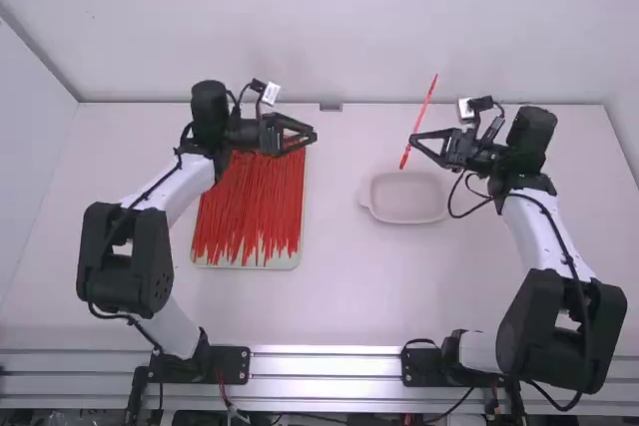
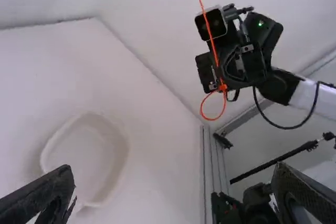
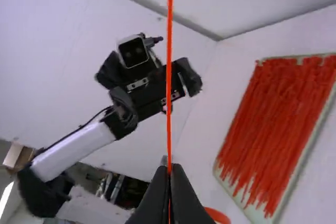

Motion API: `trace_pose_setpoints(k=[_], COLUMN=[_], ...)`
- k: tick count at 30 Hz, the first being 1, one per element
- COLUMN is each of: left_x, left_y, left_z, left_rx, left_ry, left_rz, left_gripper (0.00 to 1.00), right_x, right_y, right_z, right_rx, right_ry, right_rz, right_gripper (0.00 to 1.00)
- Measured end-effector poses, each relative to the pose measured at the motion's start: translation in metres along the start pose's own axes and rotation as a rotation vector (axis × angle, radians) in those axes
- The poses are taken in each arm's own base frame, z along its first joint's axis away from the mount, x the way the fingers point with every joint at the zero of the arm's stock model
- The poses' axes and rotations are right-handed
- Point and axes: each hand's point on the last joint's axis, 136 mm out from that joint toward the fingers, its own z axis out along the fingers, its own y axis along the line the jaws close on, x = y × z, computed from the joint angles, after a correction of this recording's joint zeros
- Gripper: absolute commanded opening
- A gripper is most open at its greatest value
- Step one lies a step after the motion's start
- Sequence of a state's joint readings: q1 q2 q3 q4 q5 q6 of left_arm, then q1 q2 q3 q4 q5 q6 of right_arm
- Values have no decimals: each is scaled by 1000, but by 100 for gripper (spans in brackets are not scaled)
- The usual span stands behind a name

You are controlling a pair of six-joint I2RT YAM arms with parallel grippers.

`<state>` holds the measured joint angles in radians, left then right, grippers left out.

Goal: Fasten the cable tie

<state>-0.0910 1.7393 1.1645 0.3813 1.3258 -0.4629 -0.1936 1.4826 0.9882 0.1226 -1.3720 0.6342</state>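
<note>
Near the white dish [image 1: 404,199], the right gripper [image 1: 417,139] pinches a looped red cable tie [image 1: 427,107] between closed fingers, seemingly to drop it in, while the left gripper [image 1: 305,139] hovers with fingers apart over the spare ties [image 1: 250,209].

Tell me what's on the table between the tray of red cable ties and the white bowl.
Nothing. In the high view that stretch of table is bare between the tray and the bowl.

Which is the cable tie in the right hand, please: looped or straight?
Looped: beside the right hand, the cable tie forms a closed ring, its long tail running on straight.
</note>
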Motion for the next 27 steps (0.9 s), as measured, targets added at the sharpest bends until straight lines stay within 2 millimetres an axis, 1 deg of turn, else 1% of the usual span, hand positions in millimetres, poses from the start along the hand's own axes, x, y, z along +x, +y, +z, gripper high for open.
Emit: trace_pose_setpoints(k=[1, 2, 4, 7, 8, 9, 11, 16, 20, 24, 26, 27], left_x=[4, 5, 10, 12, 13, 13, 12, 17, 24, 27, 27, 27], left_y=[2, 3, 7, 10, 11, 11, 12, 16, 20, 22, 22, 22], left_z=[2, 3, 6, 6, 6, 6, 6, 5, 5, 5, 5, 5], left_rx=[-11, -14, -32, -49, -52, -54, -60, -71, -94, -102, -102, -102], left_ry=[8, 9, 19, 21, 21, 21, 19, 30, 42, 50, 51, 51], left_rz=[-2, -2, -1, 11, 17, 20, 31, 22, -5, -1, 6, 8], left_gripper=[99, 99, 99, 99, 99, 99, 99, 99, 99, 99, 99, 99], right_x=[1, 1, 4, 11, 14, 15, 24, 33, 37, 33, 33, 35], right_y=[-6, -7, -22, -49, -63, -65, -89, -115, -128, -136, -148, -159], right_z=[0, 0, -1, -4, -6, -6, -8, -6, -4, -3, 1, 4], right_rx=[27, 30, 97, 234, 309, 324, 474, 679, 815, 888, 924, 941], right_ry=[-9, -10, -25, -40, -44, -44, -30, 13, 34, 32, 42, 58], right_rz=[-4, -5, -4, 18, 24, 25, 22, -59, -122, -173, -184, -179], right_gripper=[0, 0, 0, 0, 0, 0, 0, 0, 0, 0, 0, 0])
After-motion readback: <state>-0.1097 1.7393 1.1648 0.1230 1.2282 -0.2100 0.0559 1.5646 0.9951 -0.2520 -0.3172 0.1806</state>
